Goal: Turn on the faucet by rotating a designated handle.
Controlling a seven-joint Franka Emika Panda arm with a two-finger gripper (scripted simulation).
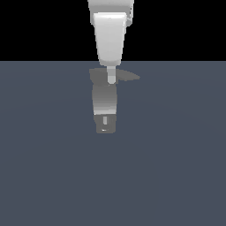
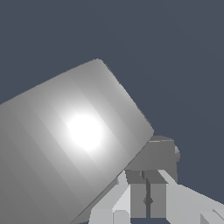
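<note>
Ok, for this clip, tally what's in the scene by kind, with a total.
Faucet: 1
Handle: 1, sticking out to the exterior view's right
Robot arm: 1
Claw: 1, down at the faucet's top
Total: 4

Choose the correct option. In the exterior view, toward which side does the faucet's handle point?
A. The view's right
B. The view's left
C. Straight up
A: the handle tapers to a point toward the exterior view's right from the top of the faucet, behind the fingers.
</note>
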